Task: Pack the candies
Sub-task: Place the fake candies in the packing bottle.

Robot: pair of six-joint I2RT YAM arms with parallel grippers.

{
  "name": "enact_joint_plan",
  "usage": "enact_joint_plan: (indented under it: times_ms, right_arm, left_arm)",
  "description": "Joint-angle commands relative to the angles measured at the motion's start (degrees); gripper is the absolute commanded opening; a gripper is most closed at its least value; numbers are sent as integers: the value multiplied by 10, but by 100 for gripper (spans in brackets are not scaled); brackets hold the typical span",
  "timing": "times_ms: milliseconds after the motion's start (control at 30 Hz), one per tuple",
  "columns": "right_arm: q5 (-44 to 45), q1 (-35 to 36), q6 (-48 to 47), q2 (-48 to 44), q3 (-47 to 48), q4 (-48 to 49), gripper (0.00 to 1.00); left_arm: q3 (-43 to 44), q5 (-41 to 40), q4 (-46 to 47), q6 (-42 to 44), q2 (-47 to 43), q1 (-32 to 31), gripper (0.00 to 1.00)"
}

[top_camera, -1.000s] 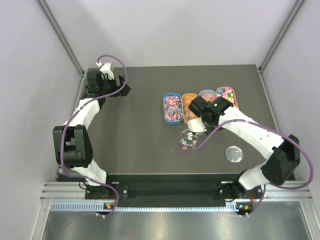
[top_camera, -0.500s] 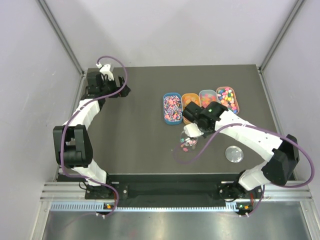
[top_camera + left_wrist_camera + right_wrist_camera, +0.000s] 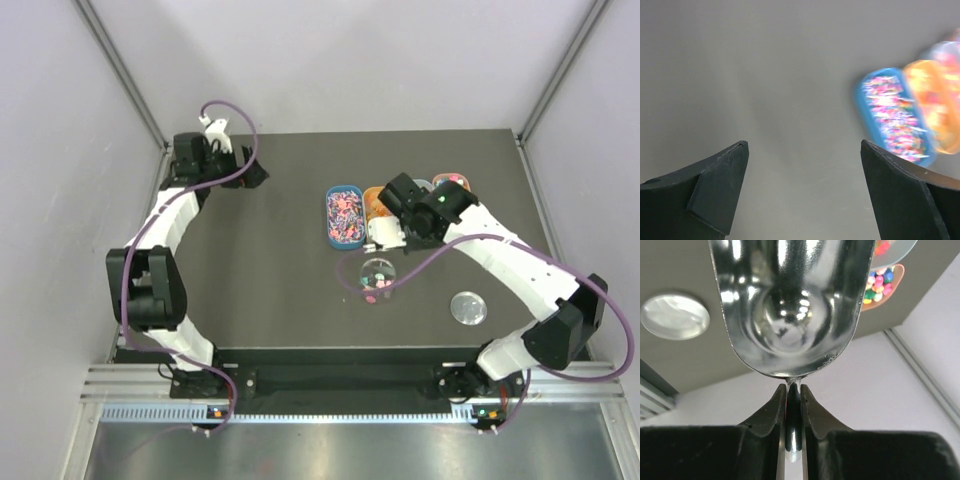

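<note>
Your left pincer (image 3: 804, 146) hangs wide and empty, well left of the jar (image 3: 392, 270). The candies (image 3: 345, 212) fill the trays (image 3: 329, 215) just beyond the jar; a few lie inside it. Your right pincer (image 3: 793, 390) clamps the scoop (image 3: 790, 305) by its handle, bowl empty, also just beyond the jar. Dip low, take a modest load, and carry it level to the jar's mouth.
</note>
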Motion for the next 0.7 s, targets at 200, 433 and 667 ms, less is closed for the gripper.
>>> enact_joint_plan:
  times_ms: [200, 433, 667]
  right_arm:
    - [-162, -25, 137, 58, 102, 0, 0]
    - [-191, -42, 168, 100, 159, 31, 0]
    - [-190, -52, 184, 102, 198, 50, 0]
  left_arm:
    - [156, 293, 17, -156, 67, -106, 96]
    - [138, 287, 21, -163, 75, -181, 95]
    - [102, 260, -14, -121, 66, -231, 95]
